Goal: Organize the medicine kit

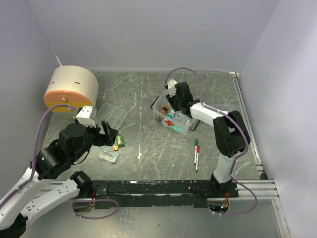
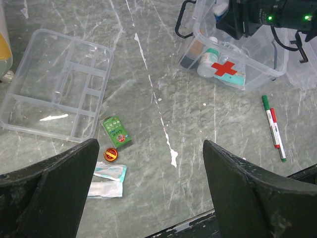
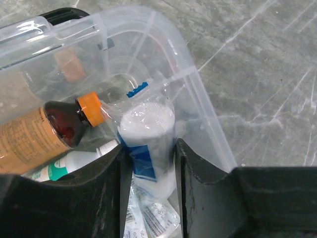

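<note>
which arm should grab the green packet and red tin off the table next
Left. Its open jaws hang close by the green packet and red tin; the right arm has its jaws inside the medicine kit, around a wrapped white roll.

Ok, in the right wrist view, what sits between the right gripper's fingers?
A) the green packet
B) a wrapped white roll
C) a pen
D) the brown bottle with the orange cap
B: the wrapped white roll stands between the fingers of the right gripper, inside the medicine kit; the brown bottle lies off to one side of it.
</note>
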